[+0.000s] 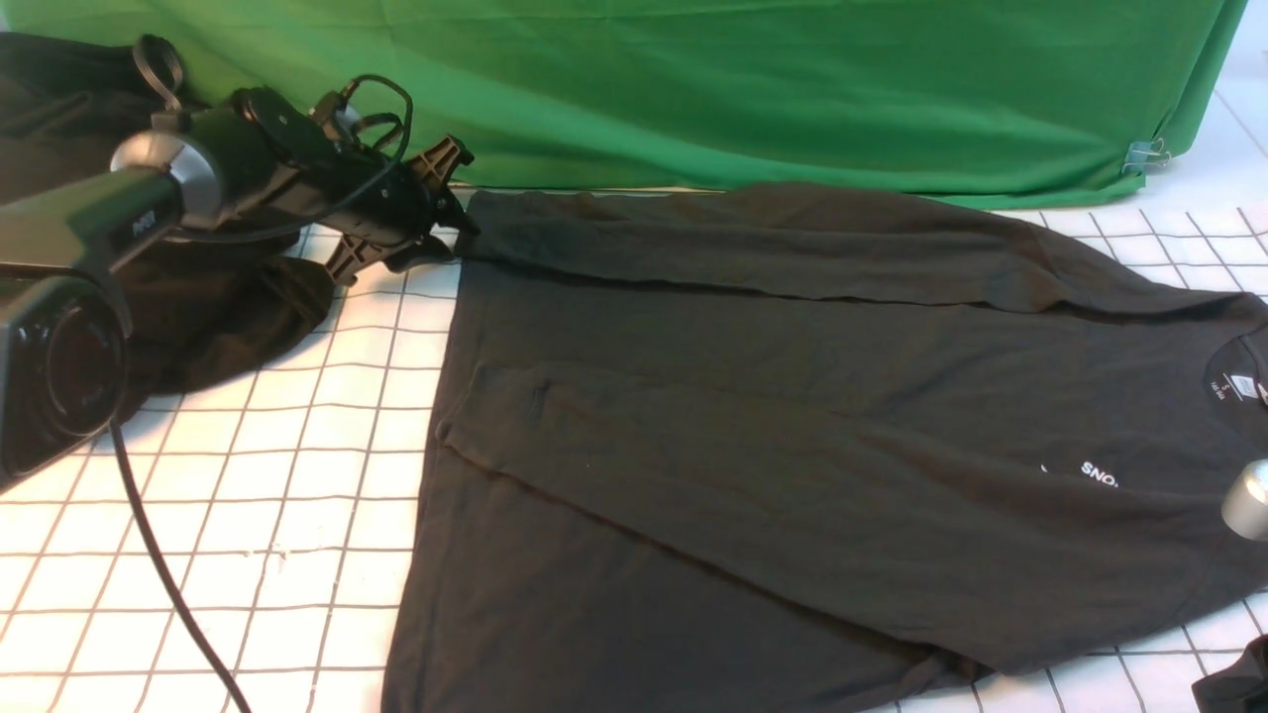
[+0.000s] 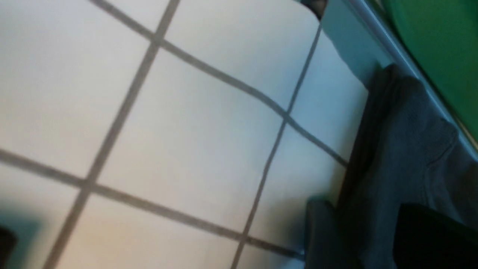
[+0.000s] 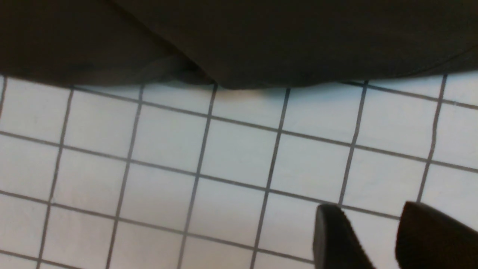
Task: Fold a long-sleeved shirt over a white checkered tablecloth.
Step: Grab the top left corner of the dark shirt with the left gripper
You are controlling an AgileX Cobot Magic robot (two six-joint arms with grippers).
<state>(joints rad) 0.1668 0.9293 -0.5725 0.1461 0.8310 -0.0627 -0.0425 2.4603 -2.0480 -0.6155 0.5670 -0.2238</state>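
The long-sleeved shirt (image 1: 792, 416) lies flat across the white checkered tablecloth (image 1: 248, 475), both sleeves folded over its body and the "SNO" print (image 1: 1100, 473) at the right. My left gripper (image 1: 441, 210) is at the shirt's far left corner. In the left wrist view its fingers (image 2: 321, 231) stand apart, open, with the shirt's edge (image 2: 396, 149) lying between them. My right gripper (image 3: 368, 211) hangs open over bare tablecloth (image 3: 231, 157), nothing between its fingers, a short way from the shirt's edge (image 3: 261, 48). Only a dark bit of it (image 1: 1233, 683) shows in the front view.
A shapeless black heap of cloth (image 1: 228, 307) lies at the far left behind my left arm. The green backdrop (image 1: 693, 89) hangs along the far side, with a binder clip (image 1: 1144, 153) at its right end. A black cable (image 1: 168, 584) trails over the left squares.
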